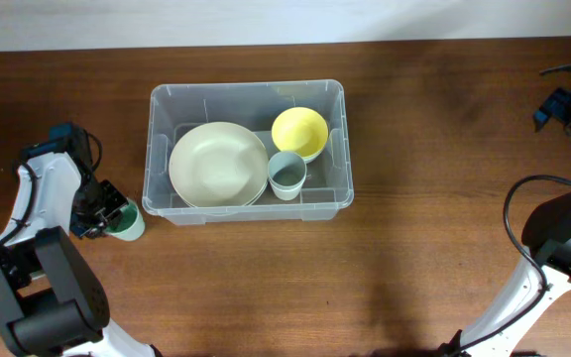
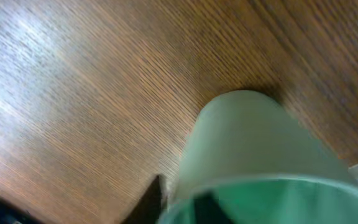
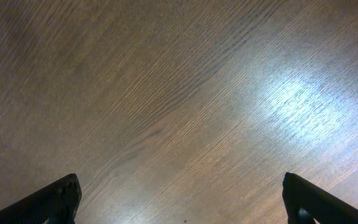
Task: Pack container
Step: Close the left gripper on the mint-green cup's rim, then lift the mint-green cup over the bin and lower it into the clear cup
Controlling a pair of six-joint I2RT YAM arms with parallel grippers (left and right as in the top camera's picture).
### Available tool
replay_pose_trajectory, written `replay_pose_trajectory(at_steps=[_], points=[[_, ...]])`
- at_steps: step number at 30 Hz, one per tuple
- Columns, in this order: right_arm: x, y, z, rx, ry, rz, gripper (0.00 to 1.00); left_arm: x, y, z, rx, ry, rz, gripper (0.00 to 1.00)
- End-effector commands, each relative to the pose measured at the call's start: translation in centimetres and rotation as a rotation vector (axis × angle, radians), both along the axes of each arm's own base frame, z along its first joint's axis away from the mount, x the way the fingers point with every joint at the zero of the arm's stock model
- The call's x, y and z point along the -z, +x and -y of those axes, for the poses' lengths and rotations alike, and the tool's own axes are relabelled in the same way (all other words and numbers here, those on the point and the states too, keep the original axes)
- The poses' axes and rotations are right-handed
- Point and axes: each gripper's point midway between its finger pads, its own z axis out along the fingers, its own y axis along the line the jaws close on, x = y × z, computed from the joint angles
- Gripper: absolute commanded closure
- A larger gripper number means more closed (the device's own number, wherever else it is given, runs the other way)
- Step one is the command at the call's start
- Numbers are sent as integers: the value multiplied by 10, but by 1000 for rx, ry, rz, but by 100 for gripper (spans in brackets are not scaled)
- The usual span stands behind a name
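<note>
Clear plastic container (image 1: 246,87) at centre of bench (image 1: 434,149); likely light, stiff, slippery, best held at rolled rim. Left fingers (image 1: 100,211) at green cup (image 1: 129,225), left of container, grip unclear. Right fingers (image 3: 51,202) wide apart, empty.

The desk (image 3: 166,93) is brown wood with fine grain and a soft sheen. The container (image 1: 247,89) is clear, glossy plastic. The pale green cup (image 2: 253,143) looks smooth, matt plastic.
</note>
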Motion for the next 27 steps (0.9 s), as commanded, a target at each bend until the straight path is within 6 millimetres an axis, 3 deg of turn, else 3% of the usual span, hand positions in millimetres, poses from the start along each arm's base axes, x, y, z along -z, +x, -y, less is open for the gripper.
replay_pose_trajectory(at_steps=[1,6,9,13,17,18,19,21,24,27], points=[[-8,-2,0,8,-17,13,1,-1,0,-2,-15,7,6,99],[-8,-2,0,8,-17,13,1,-7,7,-5,-15,14,29,99],[-8,-2,0,8,-17,13,1,-23,17,-10,-18,28,59,99],[-8,-2,0,8,-17,13,1,-78,38,-24,-35,53,138,99],[-8,-2,0,8,-17,13,1,-155,62,-24,-24,63,289,99],[-8,-2,0,8,-17,13,1,-190,78,-5,62,2,399,100],[-8,-2,0,8,-17,13,1,-227,96,32,219,-113,541,99],[-8,-2,0,8,-17,13,1,-262,109,86,427,-241,679,99],[-8,-2,0,8,-17,13,1,-281,112,151,624,-299,732,99],[-8,-2,0,8,-17,13,1,-270,109,209,774,-284,681,99]])
